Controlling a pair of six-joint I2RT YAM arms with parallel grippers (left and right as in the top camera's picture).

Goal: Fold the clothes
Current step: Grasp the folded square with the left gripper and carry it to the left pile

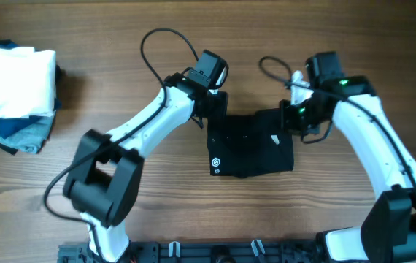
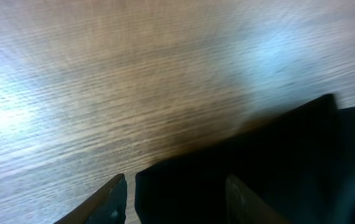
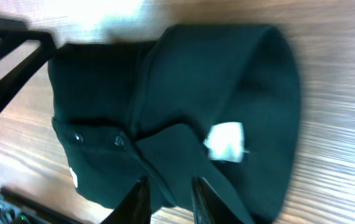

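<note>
While the left pincer [image 2: 175, 182] is showing its two fingers well parted in its own wrist view, gripping nothing, the overhead view is giving no clear sight of that gap. A black edge of the clothes [image 2: 277, 162] is lying between those fingers and spreading off to one side, with bare wooden table [image 2: 134, 74] stretching ahead; no marks are showing here. The right pincer [image 3: 169, 182] is standing only narrowly parted, with fabric lying in the gap but not visibly pinched. Just ahead of its tips, this wrist view is giving a white tag [image 3: 225, 142], two small dark snaps [image 3: 118, 142] and a rounded fold off to one side. The overhead view is showing both pincers at once, each at a far corner of the garment, and the small white round logo [image 1: 214, 162] at the near corner on the left pincer's side. The clothes are lying as a compact, plain black, folded rectangle, its long axis running from one pincer across to the other. Well away beyond the left pincer, a white folded cloth [image 1: 11, 77] is sitting on blue garments [image 1: 18, 133].
</note>
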